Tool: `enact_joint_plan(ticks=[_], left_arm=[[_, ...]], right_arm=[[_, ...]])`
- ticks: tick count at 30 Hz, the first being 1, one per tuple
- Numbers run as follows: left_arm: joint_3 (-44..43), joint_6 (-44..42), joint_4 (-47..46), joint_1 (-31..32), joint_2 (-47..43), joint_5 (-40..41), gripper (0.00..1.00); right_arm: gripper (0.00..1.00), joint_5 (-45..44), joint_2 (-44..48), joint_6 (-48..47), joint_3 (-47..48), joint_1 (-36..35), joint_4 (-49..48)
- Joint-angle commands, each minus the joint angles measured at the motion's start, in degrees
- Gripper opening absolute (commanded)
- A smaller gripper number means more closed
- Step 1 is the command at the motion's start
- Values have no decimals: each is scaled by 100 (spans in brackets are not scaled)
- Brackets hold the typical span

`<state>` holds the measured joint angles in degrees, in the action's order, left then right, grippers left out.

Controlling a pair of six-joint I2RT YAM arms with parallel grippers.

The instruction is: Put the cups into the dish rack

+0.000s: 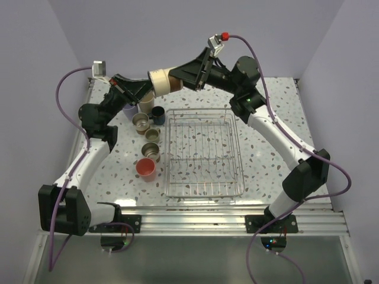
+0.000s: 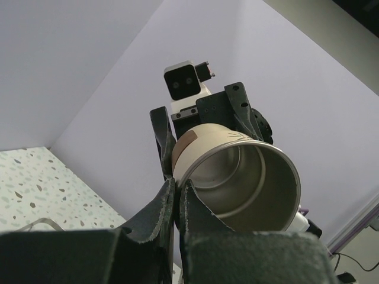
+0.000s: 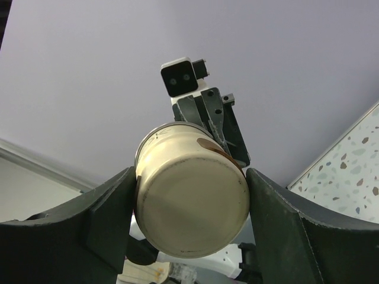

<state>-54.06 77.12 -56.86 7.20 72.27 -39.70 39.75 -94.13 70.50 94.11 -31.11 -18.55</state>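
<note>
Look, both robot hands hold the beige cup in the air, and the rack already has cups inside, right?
No. The left gripper and right gripper hold the beige cup in the air, but the dish rack holds no cups; the top view shows the other cups standing beside it.

Top cam: high at near side, looks down, wide, whole tabletop [image 1: 121, 177] + rack [image 1: 204, 151]. L wrist cam: v. close, tilted up, looks into cup [image 2: 249, 183] mouth, wall [image 2: 89, 59] behind. R wrist cam: close, opp. side, sees cup base. All 3 share that cup.
</note>
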Motion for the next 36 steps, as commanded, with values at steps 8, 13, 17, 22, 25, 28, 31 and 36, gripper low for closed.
enact_joint_plan(ticks=[8,13,17,22,25,28,31,36], left_arm=[[159,119,-449,36,15,-81,0],[221,66,-230,36,-29,-64,1],[186,-179,192,27,-143,-46,38],[89,-522,1132,-43,-345,59,62],[11,-863,1755,-184,-494,42,71],[-296,-2115,3833,-298,-835,774,73],[-1104,-3278,6393,-290,-1021,2258,74],[-1493,-4090,8197,-298,-952,3407,74]], right_arm=[[14,-160,-9,17,310,-35,-229],[2,-178,43,-54,266,-26,-123],[0,-178,96,-255,257,-26,183],[0,-309,263,-764,266,184,913],[0,-371,359,-1011,319,482,1493],[0,-634,509,-1651,424,851,2466],[0,-2028,484,-3694,1178,818,4583],[0,-3866,272,-4816,1401,773,6424]])
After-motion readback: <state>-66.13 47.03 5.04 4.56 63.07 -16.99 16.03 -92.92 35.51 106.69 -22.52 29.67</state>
